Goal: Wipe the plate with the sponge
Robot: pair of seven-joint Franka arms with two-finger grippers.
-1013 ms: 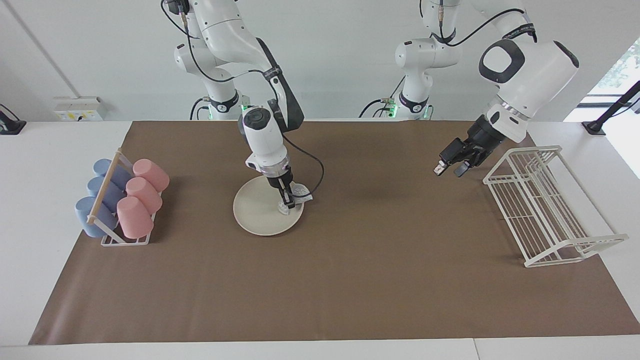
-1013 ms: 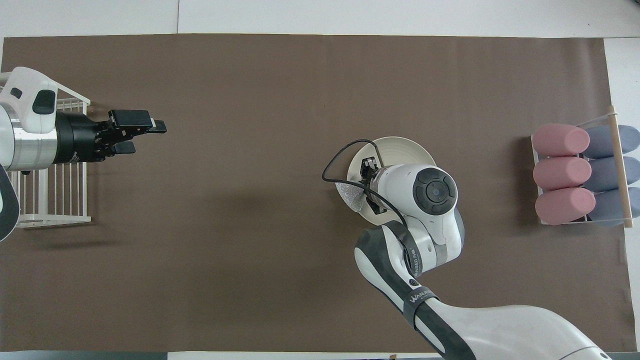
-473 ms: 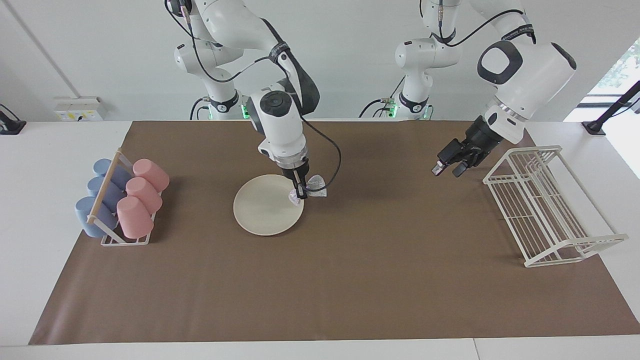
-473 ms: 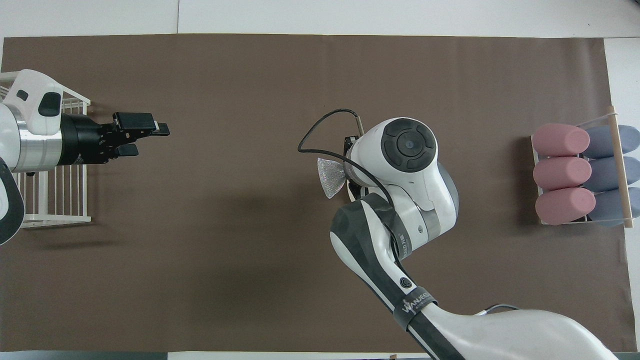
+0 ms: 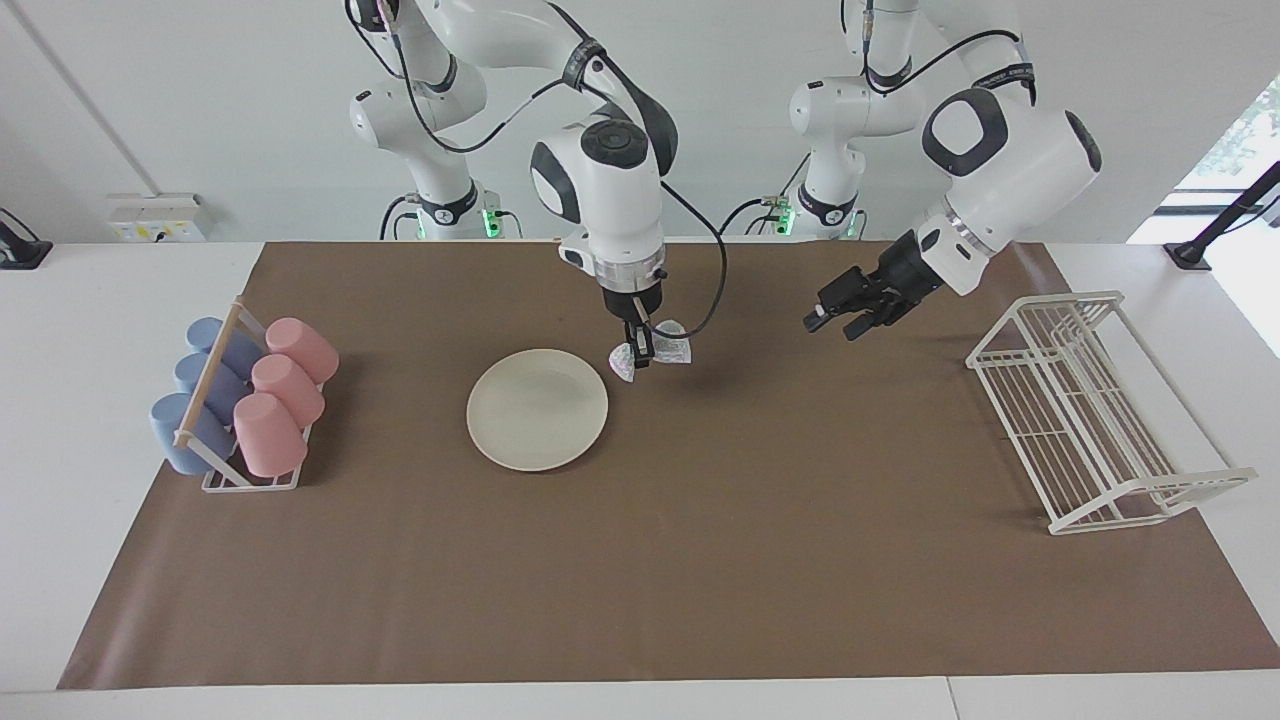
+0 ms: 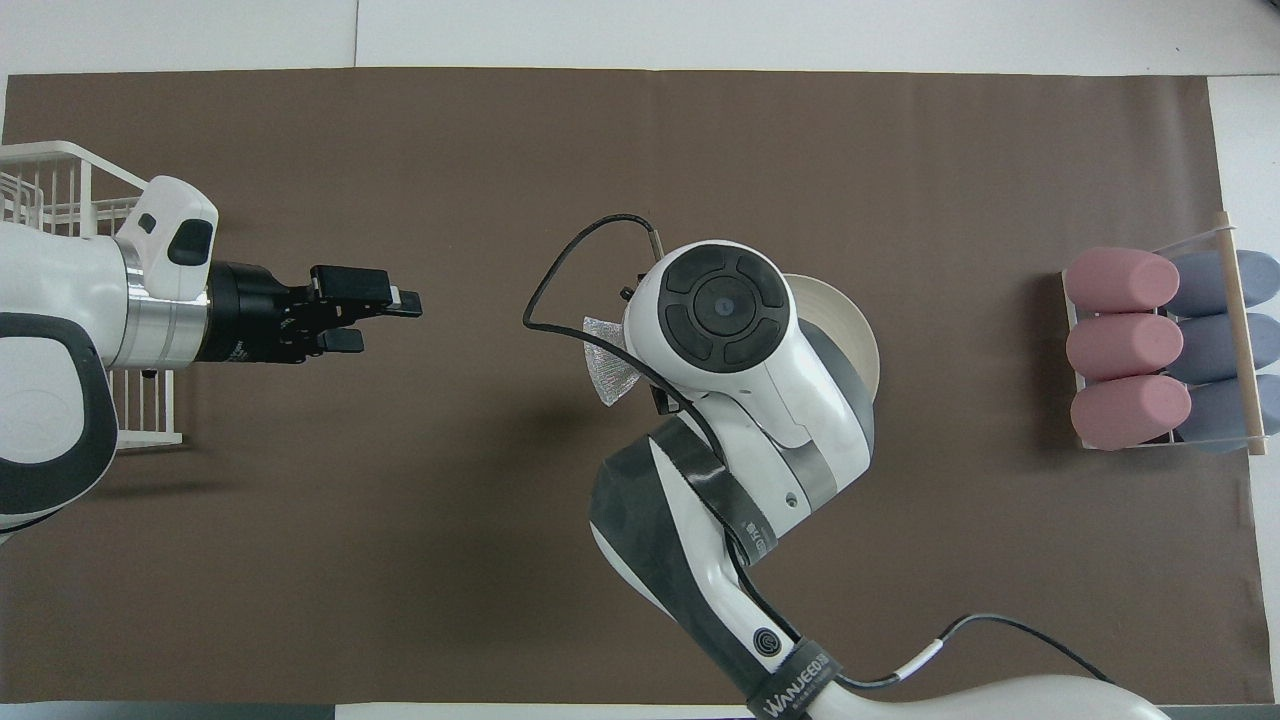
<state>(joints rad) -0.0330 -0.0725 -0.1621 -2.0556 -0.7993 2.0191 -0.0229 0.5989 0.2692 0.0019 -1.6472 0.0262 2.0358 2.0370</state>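
Plate (image 5: 537,409): flat on counter, frame centre, bare; sponge (image 5: 665,352): pinched in right gripper (image 5: 637,358) jaws, raised beside plate's rim; left gripper (image 5: 838,322): jaws spread, empty, upper right.

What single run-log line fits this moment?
right end effector: shut on sponge, raised beside plate | left end effector: open, empty, over mat

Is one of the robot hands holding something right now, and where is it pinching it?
Yes. The right gripper holds the sponge, pinched near its middle, in the air beside the plate. The left gripper is open and holds nothing.
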